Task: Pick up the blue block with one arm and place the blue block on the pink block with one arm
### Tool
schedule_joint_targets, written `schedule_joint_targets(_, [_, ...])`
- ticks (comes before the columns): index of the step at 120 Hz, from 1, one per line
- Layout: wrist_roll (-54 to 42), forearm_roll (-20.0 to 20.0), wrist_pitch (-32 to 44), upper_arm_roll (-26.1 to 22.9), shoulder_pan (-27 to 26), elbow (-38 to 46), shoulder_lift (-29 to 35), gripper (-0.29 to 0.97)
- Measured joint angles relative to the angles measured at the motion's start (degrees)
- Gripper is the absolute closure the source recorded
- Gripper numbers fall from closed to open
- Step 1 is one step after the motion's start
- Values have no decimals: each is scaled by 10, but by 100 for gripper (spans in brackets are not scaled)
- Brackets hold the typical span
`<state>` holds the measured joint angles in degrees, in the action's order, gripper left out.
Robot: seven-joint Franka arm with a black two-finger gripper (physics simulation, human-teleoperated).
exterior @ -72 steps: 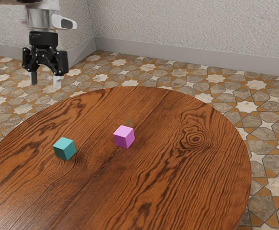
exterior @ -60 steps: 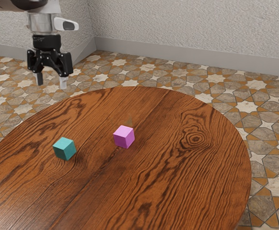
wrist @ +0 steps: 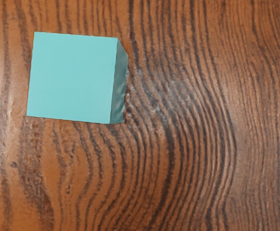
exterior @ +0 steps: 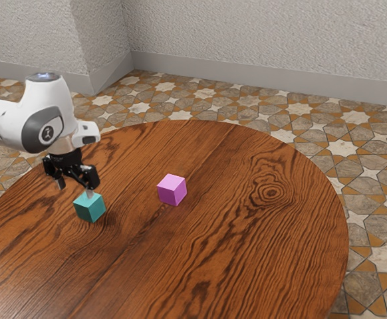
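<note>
Pincer (exterior: 75,188) state: fingers spread wide, nothing held. It hovers low over the desk (exterior: 260,226), just above the blue block (exterior: 89,207) and slightly to its far side. Whether it touches the block cannot be determined.

Blue block location: flat on the desk, toward the exterior view's left. In the wrist view the blue block (wrist: 72,77) sits off-centre under the hand, with its edges almost square to it.

Pink block (exterior: 172,189) location: on the desk, apart from the blue block, near the exterior view's middle.

Probable faults from this position:

- Offset descent. With the block not centred between the fingers, a straight descent may land one finger on the top face. Likely result: the block is pressed, tipped or pushed along the wood.
- Uneven closure. One finger reaching the block first may slide or rotate it, leaving a corner grip that slips during the lift.
- Placement. The pink block offers a small top face, so an off-centre release may let the blue block slide off or displace the pink block.
</note>
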<state>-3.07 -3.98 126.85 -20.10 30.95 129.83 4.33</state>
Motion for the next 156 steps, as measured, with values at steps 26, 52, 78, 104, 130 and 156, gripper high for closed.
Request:
schedule_joint_targets(26, [-22,-1,91,1,17,5,-44,0])
schedule_joint_targets(52, [-45,-5,128,2,34,6,-97,0])
schedule_joint_targets(78, [-78,-17,159,14,41,-31,-161,0])
schedule_joint_targets(104, [-107,-29,172,23,41,-70,-211,0])
schedule_joint_targets(130, [-128,-35,177,24,41,-103,-251,3])
schedule_joint_targets(156, [-142,-39,179,24,40,-105,-253,26])
